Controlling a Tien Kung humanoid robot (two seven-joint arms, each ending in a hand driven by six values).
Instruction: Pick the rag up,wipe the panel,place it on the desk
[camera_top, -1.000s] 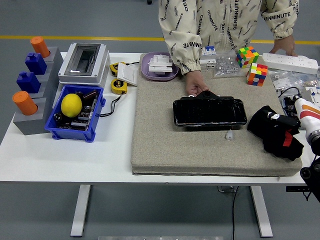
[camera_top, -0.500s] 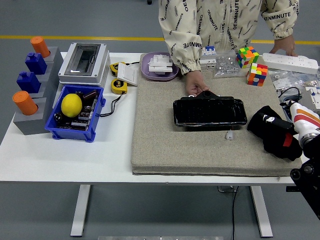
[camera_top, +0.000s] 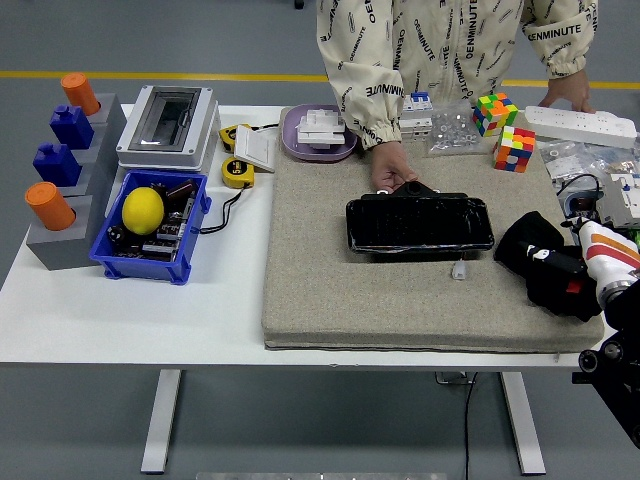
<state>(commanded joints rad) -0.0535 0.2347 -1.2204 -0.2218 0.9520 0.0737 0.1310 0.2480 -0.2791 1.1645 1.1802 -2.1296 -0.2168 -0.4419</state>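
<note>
Worktop, white, carries a grey felt mat; the glossy black panel lies centre, a person's hand steadying its 11 o'clock edge. At 3 o'clock the crumpled black rag sits under the right robot hand; whether it's clamped I cannot tell. Loose grip could drop it.

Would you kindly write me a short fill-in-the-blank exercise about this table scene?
1. The yellow lemon lies in the ____ bin.
2. The black panel rests on the ____ mat.
3. A person's hand touches the panel's ____ edge.
4. The right hand is at the black ____.

Missing words: blue; grey; far; rag
</note>
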